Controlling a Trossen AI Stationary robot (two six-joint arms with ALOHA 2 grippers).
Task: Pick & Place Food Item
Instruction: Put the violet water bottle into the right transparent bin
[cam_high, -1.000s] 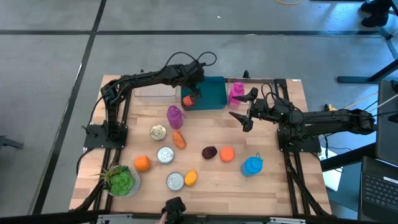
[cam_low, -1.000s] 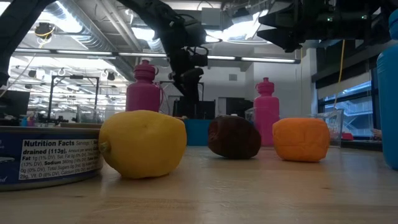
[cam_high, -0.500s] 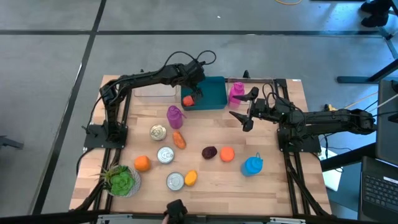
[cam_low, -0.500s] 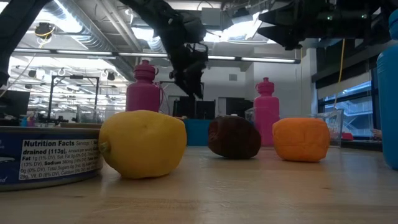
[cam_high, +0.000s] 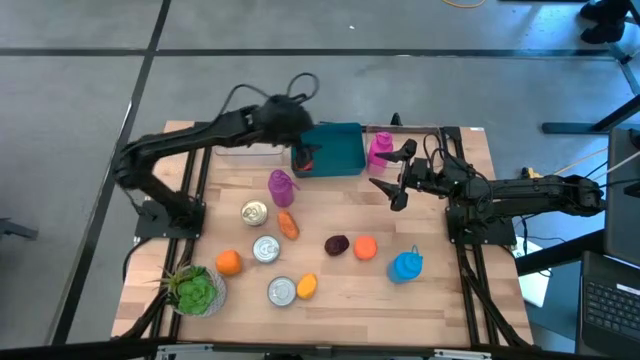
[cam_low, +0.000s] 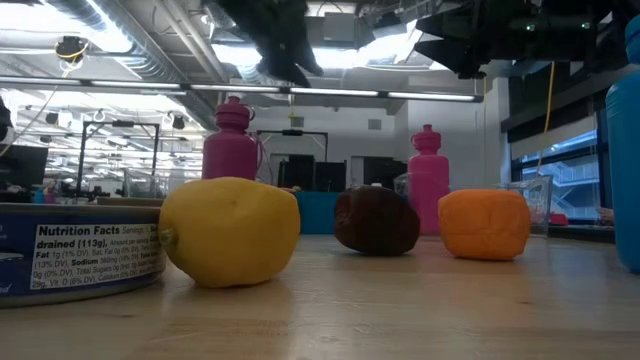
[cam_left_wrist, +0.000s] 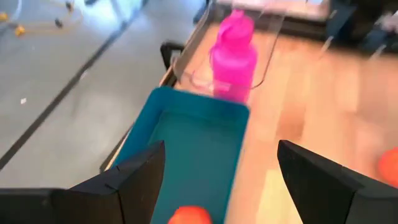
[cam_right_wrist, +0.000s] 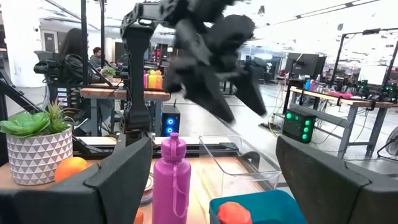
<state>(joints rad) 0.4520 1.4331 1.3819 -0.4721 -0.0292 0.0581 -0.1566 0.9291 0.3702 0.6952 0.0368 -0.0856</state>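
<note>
Though partly hidden from above, orange food (cam_left_wrist: 189, 215) in teal bin (cam_left_wrist: 186, 149), left hand (cam_left_wrist: 214, 180) empty, fingers apart.

Left gripper (cam_high: 303, 150) motion-blurred, hides most of orange food item (cam_left_wrist: 189, 216) beneath it in teal bin (cam_high: 338, 148); item cut off by left wrist view edge.

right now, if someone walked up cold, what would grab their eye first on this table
Probably the left gripper, open over the teal bin at the table's far edge, with an orange-red food item lying inside. Next, the pink bottle beside the bin, and the right gripper waiting open near it.
</note>
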